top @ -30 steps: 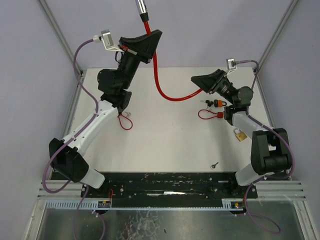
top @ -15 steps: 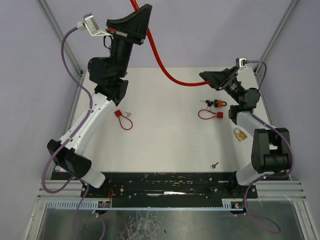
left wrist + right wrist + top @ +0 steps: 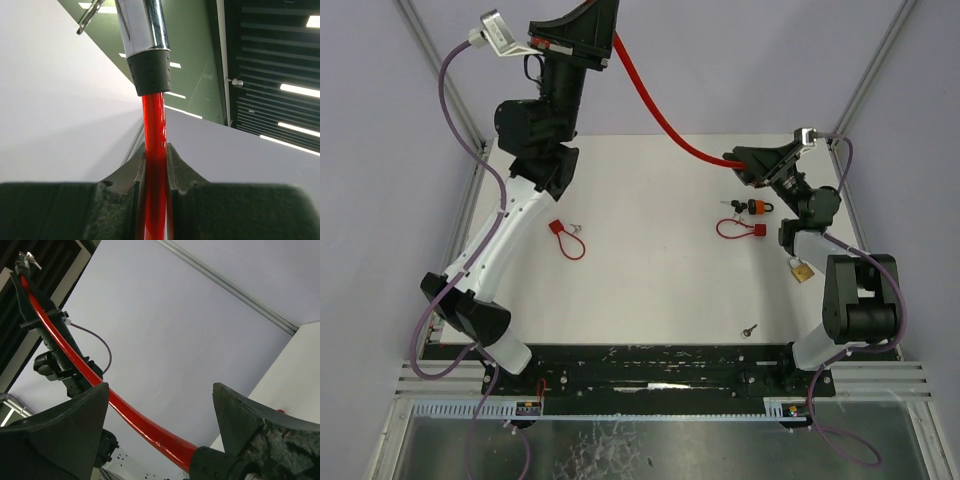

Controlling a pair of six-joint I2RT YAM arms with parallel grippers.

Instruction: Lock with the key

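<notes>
Higher now, left gripper (image 3: 155, 152) tight on red cable (image 3: 665, 125); right gripper (image 3: 160, 392) wider apart, perhaps off it.

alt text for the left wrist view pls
The left claw is shut on a red cable, seen from just behind its dark fingers. The cable rises to a black collar and a chrome shaft, with a pale wall and ceiling lights behind.

Bright, even light, faint shadows on the table (image 3: 650, 290); glossy highlights streak the red cable (image 3: 155, 150).
</notes>
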